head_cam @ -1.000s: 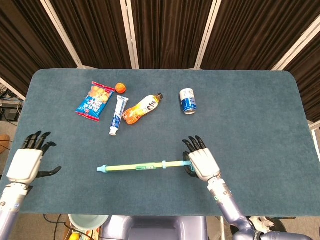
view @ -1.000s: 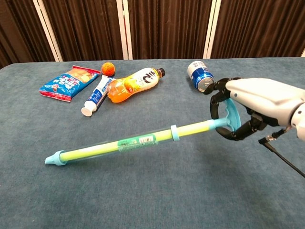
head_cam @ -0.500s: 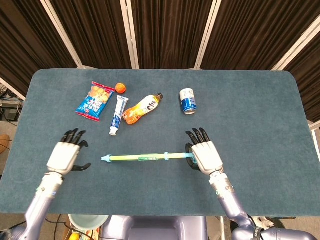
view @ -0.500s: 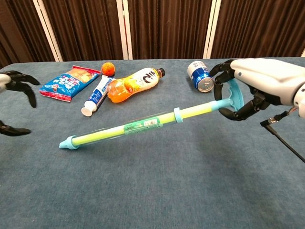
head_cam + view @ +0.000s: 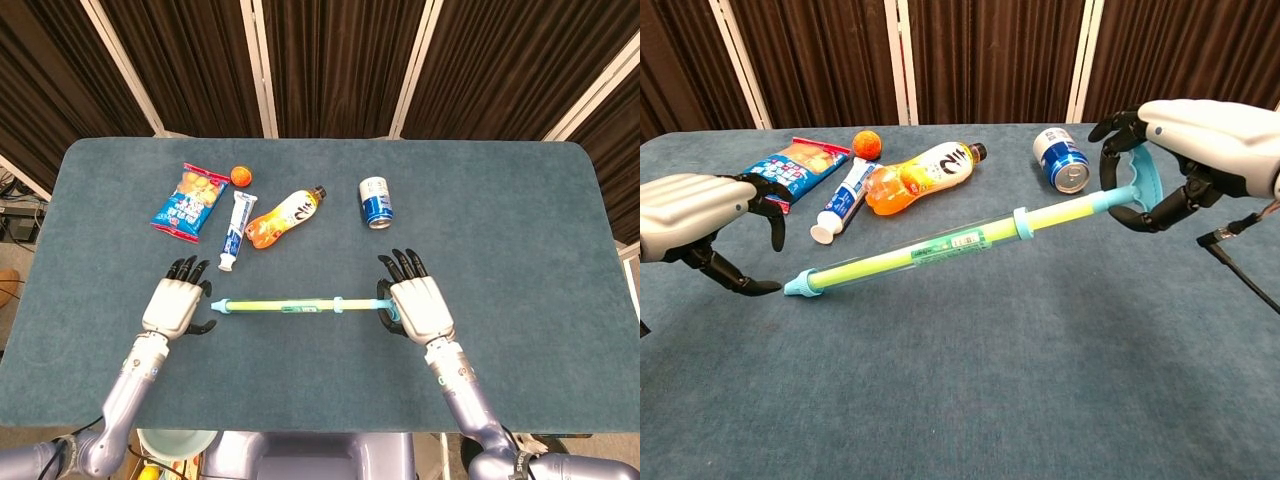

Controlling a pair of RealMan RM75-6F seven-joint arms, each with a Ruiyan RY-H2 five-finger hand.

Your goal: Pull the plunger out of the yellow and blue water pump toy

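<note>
Pump toy [image 5: 940, 248], a long yellow tube with blue fittings, lies nearly level over the middle of the blue-grey table [image 5: 520, 220], held clear of the cloth at its handle end; whether the far tip touches the surface cannot be told. The right hand [image 5: 1185, 140] has its fingers wrapped round the blue loop handle [image 5: 1137, 190] of the plunger [image 5: 1065, 212], whose yellow rod shows between the handle and the blue collar [image 5: 1021, 223] on the tube. The left hand [image 5: 700, 215] hovers just beside the blue nozzle tip [image 5: 800, 287], fingers spread and curved, holding nothing and apparently not touching the toy. Judged from this layout, the step in hand is bringing the free hand onto the tube so it can be braced; the plunger is still seated in the barrel. The next move calls for the left hand to close firmly round the tube near the nozzle, then for the two hands to draw apart along the tube's axis, without bending the thin rod. Behind the toy, well apart from it, lie an orange drink bottle [image 5: 283, 218], a snack packet [image 5: 189, 201], a toothpaste tube [image 5: 233, 232], a small blue can [image 5: 376, 202] and a little orange ball [image 5: 240, 176].
</note>
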